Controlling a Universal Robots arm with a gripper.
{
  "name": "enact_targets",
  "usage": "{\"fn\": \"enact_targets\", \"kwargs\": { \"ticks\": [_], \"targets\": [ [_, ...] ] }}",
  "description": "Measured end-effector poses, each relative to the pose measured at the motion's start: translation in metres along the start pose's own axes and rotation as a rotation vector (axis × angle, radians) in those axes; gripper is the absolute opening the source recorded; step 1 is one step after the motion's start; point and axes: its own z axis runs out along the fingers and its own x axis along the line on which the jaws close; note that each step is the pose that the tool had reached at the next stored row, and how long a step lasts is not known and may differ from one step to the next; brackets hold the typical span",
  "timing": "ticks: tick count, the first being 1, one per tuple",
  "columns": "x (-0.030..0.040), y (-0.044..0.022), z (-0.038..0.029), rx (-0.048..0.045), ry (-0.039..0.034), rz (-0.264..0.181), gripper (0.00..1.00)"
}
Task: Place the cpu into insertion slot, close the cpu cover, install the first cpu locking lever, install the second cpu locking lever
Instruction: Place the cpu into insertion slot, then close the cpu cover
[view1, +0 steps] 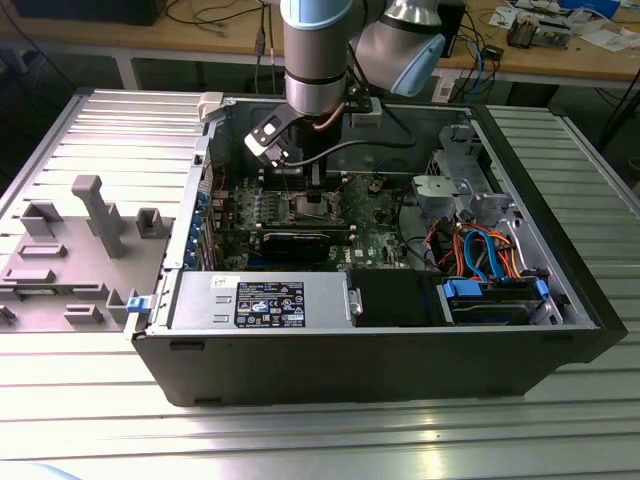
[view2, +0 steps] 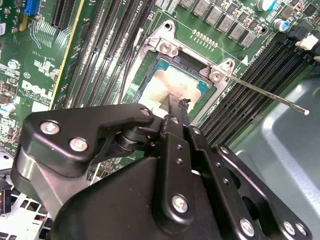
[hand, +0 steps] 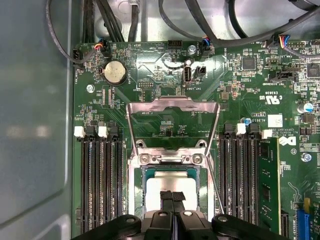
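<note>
In the exterior view the arm (view1: 315, 60) reaches straight down into one open computer case (view1: 350, 365) lying on a ribbed metal table (view1: 320, 440); its wrist hangs over the green motherboard (view1: 385, 235), directly above the insertion slot (view1: 318, 207). One long black expansion card (view1: 300, 238) lies just beside the slot, on the side nearer the camera; one boxy power supply (view1: 260, 300) and one blue drive caddy (view1: 495, 297) line the case's near wall; a bundle of orange and blue cables (view1: 470, 245) crowds the space between caddy and board; one grey fixture (view1: 90, 225) sits well apart on the exterior view's left.

In the second wrist view the gripper (view2: 177, 106) has its two black fingers pressed together with nothing between them, tips down at the cpu (view2: 172, 82); the single cpu lies flat inside the insertion slot (view2: 147, 60). One lever rod (view2: 265, 95) sticks out free above the memory slots (view2: 250, 70); a second lever rod (view2: 126, 75) runs along the opposite side of the socket, and whether it is latched cannot be told.

In the first wrist view the gripper (hand: 172, 194) shows both fingertips touching each other over the cpu (hand: 170, 182), which sits in the insertion slot (hand: 136, 195); the one cpu cover (hand: 172, 105) stands raised and open on its hinge, board visible through its square opening. Two banks of memory slots (hand: 102, 185) flank the socket; one green memory stick (hand: 267, 185) stands in the right bank; one coin cell (hand: 114, 72) lies beyond the cover.
</note>
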Motion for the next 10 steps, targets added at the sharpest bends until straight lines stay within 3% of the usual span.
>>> {"fn": "enact_targets", "kwargs": {
  "ticks": [10],
  "targets": [
    [0.0,0.0003,0.0,0.0065,0.0011,0.0,0.11]
  ]
}}
